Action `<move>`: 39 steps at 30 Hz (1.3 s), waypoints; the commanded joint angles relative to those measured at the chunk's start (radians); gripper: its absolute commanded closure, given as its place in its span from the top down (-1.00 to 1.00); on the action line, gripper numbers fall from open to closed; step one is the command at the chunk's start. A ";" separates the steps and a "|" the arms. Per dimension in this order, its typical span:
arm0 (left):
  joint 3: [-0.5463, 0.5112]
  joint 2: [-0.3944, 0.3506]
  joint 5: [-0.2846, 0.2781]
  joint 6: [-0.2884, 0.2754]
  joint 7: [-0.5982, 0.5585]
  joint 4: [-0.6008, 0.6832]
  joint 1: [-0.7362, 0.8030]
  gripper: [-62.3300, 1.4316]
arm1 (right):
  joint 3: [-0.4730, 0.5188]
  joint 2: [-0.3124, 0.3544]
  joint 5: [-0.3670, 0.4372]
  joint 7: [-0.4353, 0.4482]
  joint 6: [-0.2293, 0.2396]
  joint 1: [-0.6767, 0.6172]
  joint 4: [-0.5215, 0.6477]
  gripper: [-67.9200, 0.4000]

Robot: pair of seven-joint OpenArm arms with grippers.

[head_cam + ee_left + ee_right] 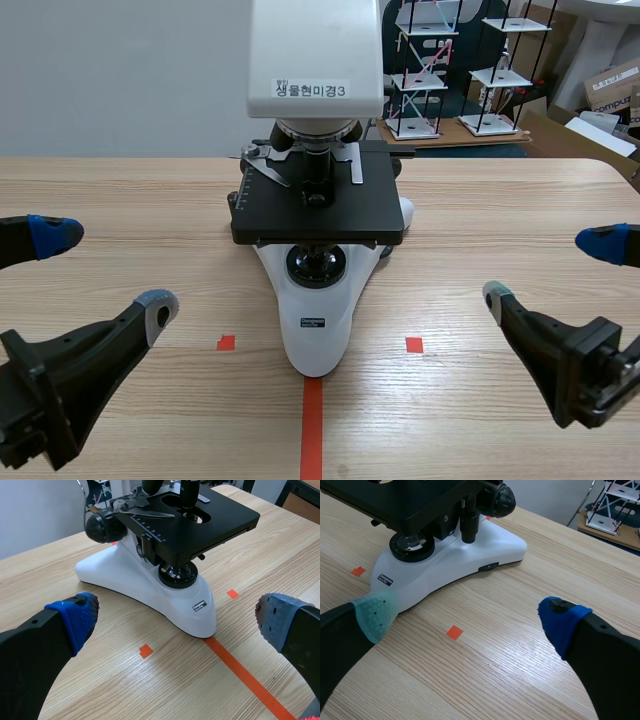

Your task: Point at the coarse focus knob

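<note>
Left tool [105, 270] and right tool [548, 270] both gape open, low at the frame's left and right, well apart from the microscope [315, 215] at centre. Its coarse focus knob [102, 527] sits on the stand's side; by my judgement, no pointing is done yet.

White microscope [315, 330] with black stage [318, 210] and black knob [102, 527]; pale wood-grain bench [130, 200] beneath it.
</note>
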 commanded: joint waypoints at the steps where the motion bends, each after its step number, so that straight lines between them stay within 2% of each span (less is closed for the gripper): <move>1: -0.005 0.002 -0.010 0.002 -0.016 0.012 0.004 1.00 | 0.012 0.037 0.010 0.017 0.000 0.001 0.014 0.57; 4: -0.005 0.002 -0.010 0.003 -0.016 0.012 0.004 1.00 | 0.012 0.082 0.011 0.053 -0.003 0.011 0.014 0.16; 9: -0.005 0.002 -0.010 0.003 -0.016 0.012 0.002 1.00 | 0.012 0.140 0.010 0.043 -0.012 0.092 0.011 -0.49; 13: -0.005 0.002 -0.010 0.003 -0.016 0.012 0.002 1.00 | 0.011 0.192 0.010 0.041 0.001 0.188 -0.011 -0.79; 19: -0.005 0.002 -0.010 0.003 -0.016 0.012 0.002 1.00 | -0.034 0.259 0.011 0.043 0.020 0.395 -0.109 -0.94; 26: -0.005 0.002 -0.010 0.003 -0.016 0.012 0.002 1.00 | -0.277 0.330 0.011 0.043 0.023 0.728 -0.288 -0.94; 33: -0.005 0.002 -0.010 0.003 -0.016 0.012 0.002 1.00 | -0.525 0.325 0.011 0.042 0.023 1.066 -0.458 -0.94; 39: -0.005 0.002 -0.010 0.002 -0.016 0.012 0.002 1.00 | -0.734 0.291 0.010 0.031 0.023 1.279 -0.558 -0.94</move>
